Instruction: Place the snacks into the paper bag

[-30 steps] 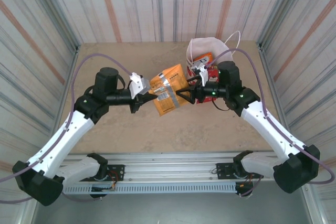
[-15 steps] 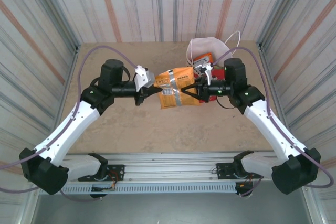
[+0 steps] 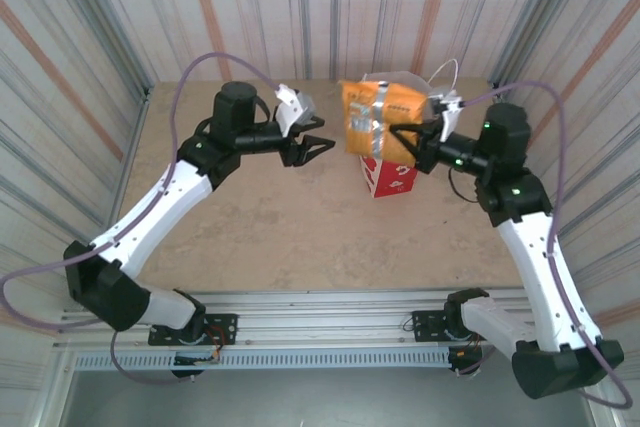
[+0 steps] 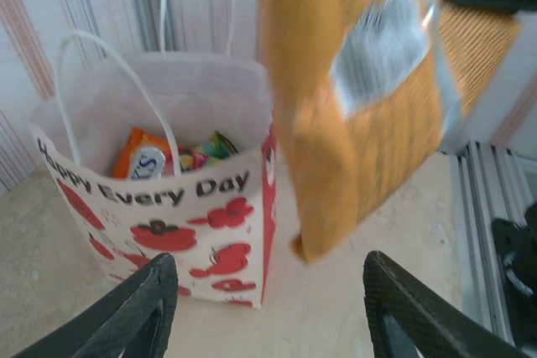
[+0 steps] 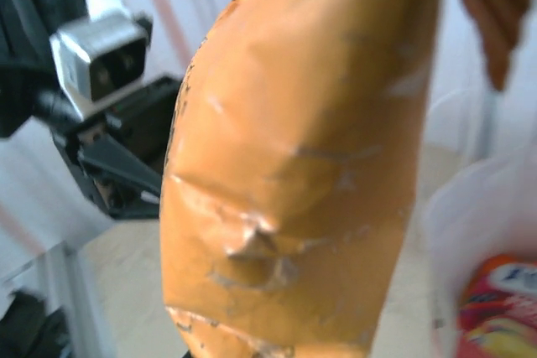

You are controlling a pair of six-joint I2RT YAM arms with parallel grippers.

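Orange foil caught the eye first: a large flat orange pouch point(image 3: 378, 119) hung in the air just right of the middle of the counter point(image 3: 250, 227), grasped by the right end effector point(image 3: 398, 137) along its right-hand edge. From overhead the pouch covered much of the mouth of the red paper bag point(image 3: 392, 179), which stood upright on the counter directly below it. Only the bag's red lower wall, a strip of its white rim and a thin white handle point(image 3: 447, 72) showed past the pouch.

From the left wrist, the pouch point(image 4: 369, 115) hung tilted, with its lowest corner off the counter and beside the right-hand corner of the bag point(image 4: 168, 224), not inside it. The bag's front carried black lettering reading "Happy Every Day" among red flower shapes. Inside the white interior lay an orange packet point(image 4: 138, 153) and a multicoloured candy packet point(image 4: 208, 147), both well below the rim.

The left end effector point(image 3: 325, 147) was released, its two dark fingers spread wide and holding nothing. It hovered to the left of the pouch with a clear gap between them and pointed towards the bag. In its own camera, the left end effector point(image 4: 268, 270) framed the bag's lower corner between its fingers point(image 4: 143, 308).

From the right wrist, the pouch point(image 5: 294, 173) loomed close and creased. The left end effector point(image 5: 117, 169) was visible beyond it on the left, and the bag's white rim point(image 5: 470, 207) sat low on the right with bright packets point(image 5: 503, 308) inside.
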